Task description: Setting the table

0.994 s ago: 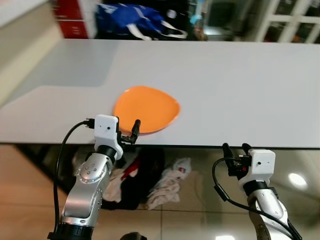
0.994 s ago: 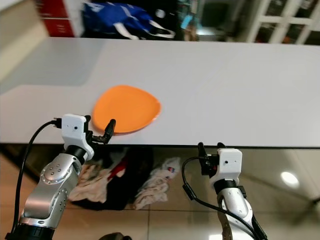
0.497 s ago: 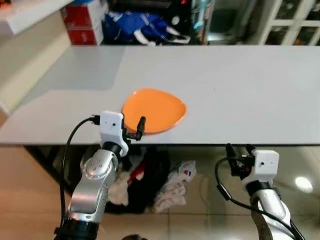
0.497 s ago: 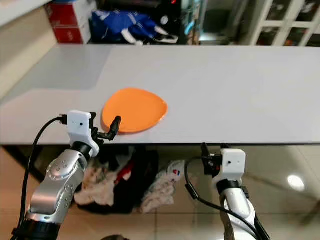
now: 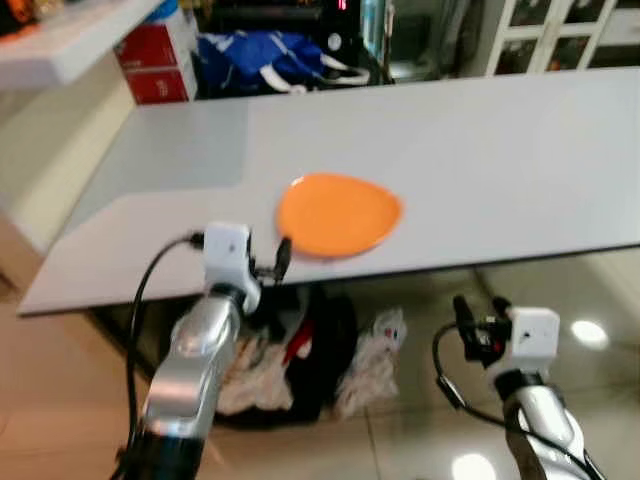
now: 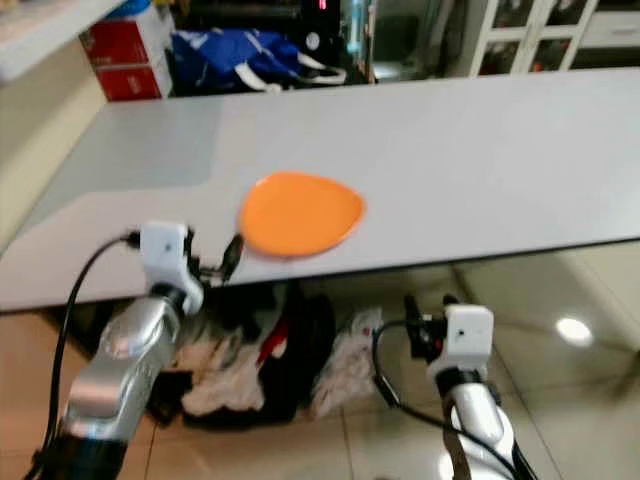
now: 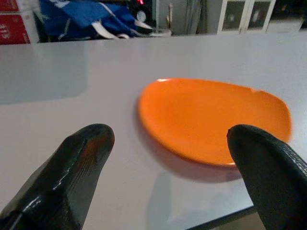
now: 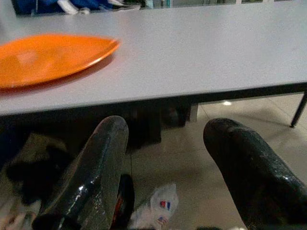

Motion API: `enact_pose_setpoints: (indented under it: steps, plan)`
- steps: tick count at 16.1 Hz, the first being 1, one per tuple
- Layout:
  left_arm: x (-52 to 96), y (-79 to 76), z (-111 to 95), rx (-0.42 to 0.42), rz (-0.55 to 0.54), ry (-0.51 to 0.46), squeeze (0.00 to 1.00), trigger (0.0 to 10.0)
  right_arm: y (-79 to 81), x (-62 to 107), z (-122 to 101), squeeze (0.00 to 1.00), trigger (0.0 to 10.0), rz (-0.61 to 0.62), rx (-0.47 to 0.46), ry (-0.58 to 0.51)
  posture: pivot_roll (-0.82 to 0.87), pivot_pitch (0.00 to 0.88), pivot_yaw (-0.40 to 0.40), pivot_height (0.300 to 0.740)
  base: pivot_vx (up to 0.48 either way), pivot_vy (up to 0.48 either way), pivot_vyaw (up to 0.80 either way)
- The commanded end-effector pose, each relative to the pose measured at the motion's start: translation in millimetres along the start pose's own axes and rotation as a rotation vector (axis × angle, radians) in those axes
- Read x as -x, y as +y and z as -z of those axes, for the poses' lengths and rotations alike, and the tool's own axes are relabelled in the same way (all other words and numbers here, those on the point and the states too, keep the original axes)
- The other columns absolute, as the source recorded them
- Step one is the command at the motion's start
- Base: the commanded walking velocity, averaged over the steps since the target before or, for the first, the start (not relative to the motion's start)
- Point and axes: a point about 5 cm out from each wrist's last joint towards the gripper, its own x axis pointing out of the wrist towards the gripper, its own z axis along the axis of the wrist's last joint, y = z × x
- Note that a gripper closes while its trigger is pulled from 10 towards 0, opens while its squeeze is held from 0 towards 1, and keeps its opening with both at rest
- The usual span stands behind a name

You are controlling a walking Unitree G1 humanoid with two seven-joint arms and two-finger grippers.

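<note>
Lying near the front edge of the grey worktop (image 5: 480, 160), an orange plate (image 5: 340, 214) is seen just ahead of the left pincer (image 7: 168, 158) and slightly to its right. The left pincer is held at the worktop's front edge, level with the surface, with its fingers (image 7: 81, 167) spread wide and nothing between them; in the left wrist view the plate is framed between the two fingertips without being touched. Past the plate, a broad stretch of bare grey surface is offered ahead of and to the right of the left pincer, reaching back to the far edge.

The right pincer (image 5: 478, 318) is held lower, below the worktop's front edge and over the glossy tiled floor (image 5: 600, 300), well apart from the plate, which is seen up and to its left. Its fingers (image 8: 96, 167) are parted, with nothing gripped.

The plate is shown as a shallow, rounded-triangular dish of plain bright orange with a slightly raised rim, lying flat.

Under the worktop, ahead of both pincers, a heap of clothes and bags (image 5: 300, 360) is seen on the floor. Beyond the far edge, a blue bag (image 5: 260, 55) and red boxes (image 5: 155, 60) are visible.
</note>
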Motion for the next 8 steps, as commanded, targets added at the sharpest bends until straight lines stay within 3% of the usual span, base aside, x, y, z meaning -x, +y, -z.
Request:
enact_pose_setpoints:
  steps: [1, 4, 8]
  plan:
    - [3.3, 9.5, 2.8, -0.016, -0.039, 0.019, 0.0, 10.0, 5.9, -3.4, -4.8, 0.0, 10.0, -0.019, -0.017, -0.02, -0.05, 0.002, 0.039, 0.74, 0.0, 0.472, 0.0]
    - [4.1, 9.7, 2.2, -0.017, -0.051, 0.013, 0.0, 10.0, 7.1, -5.8, -6.7, 0.0, 10.0, -0.04, -0.011, -0.026, -0.04, 0.003, 0.031, 0.74, 0.0, 0.472, 0.0]
    - [5.7, 10.7, 2.2, -0.03, -0.056, 0.013, 0.0, 10.0, 8.3, -8.7, -5.9, 0.0, 10.0, -0.037, -0.011, -0.017, -0.03, 0.002, 0.028, 0.74, 0.0, 0.472, 0.72]
